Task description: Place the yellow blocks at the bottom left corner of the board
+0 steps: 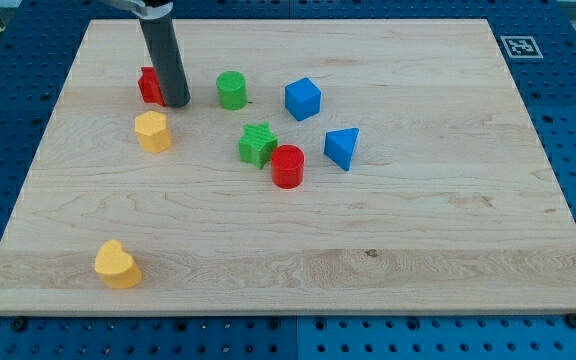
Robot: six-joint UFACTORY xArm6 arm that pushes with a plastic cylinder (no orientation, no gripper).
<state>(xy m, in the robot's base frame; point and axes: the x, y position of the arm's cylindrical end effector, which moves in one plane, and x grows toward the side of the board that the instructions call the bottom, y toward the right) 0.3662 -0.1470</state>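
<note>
1. The only sign in view is a small square black-and-white fiducial marker (pixel 521 46), a coded pattern and not lettering, printed on the tabletop (pixel 418 230) at its top right corner in the view, far to the view's right of my tip (pixel 176 103).
2. No words, brands or numbers can be read anywhere; the blocks carry no markings.

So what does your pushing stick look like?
It's a straight, smooth, round rod, dark grey all over, with no cables or markings I can see. My tip is a plain blunt end. At the view's top the rod joins a shinier, silvery-dark part that's mostly cut off.
</note>
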